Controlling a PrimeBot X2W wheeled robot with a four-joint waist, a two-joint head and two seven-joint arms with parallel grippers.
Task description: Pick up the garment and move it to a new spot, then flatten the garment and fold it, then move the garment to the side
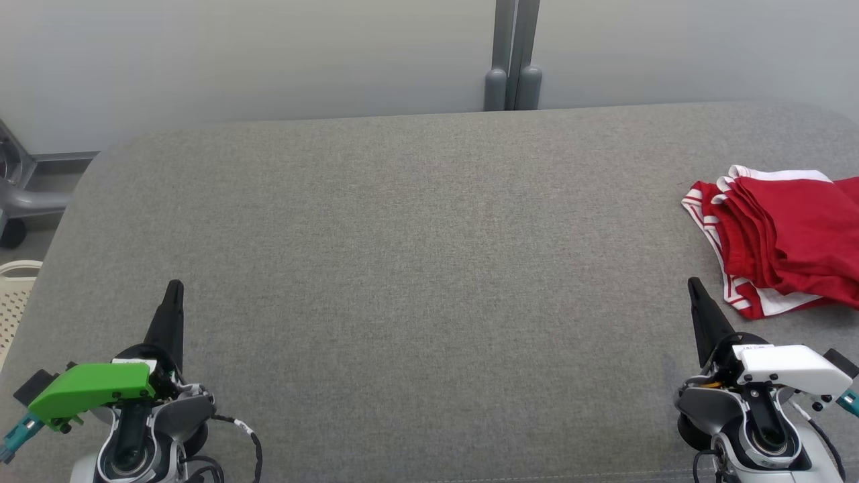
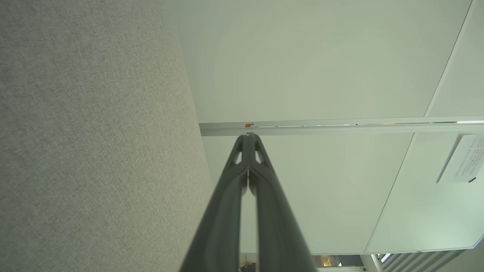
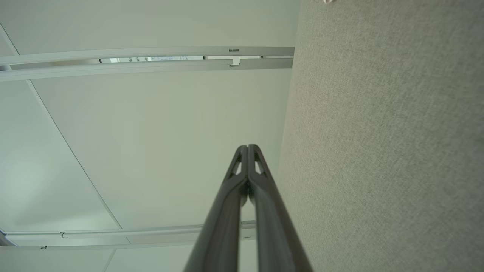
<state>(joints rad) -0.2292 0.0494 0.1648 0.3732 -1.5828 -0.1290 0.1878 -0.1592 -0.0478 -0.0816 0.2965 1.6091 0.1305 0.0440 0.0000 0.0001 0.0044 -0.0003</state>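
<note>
- Two grippers, fingers pressed together and holding nothing: left gripper (image 1: 175,287) at lower left, right gripper (image 1: 693,284) at lower right.
- Red garment (image 1: 785,235) with white trim, folded in layers, at the right edge on the grey padded surface (image 1: 402,268), near the right gripper but not touching it.
- Pale perforated basket (image 1: 15,295) at the left edge; contents cannot be told.

Wall notice (image 2: 463,158), print illegible.

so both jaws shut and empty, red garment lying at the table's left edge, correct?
Wrong side: the red garment lies at the right edge of the table, as the head view shows. Both jaws are shut and empty, yes.
</note>
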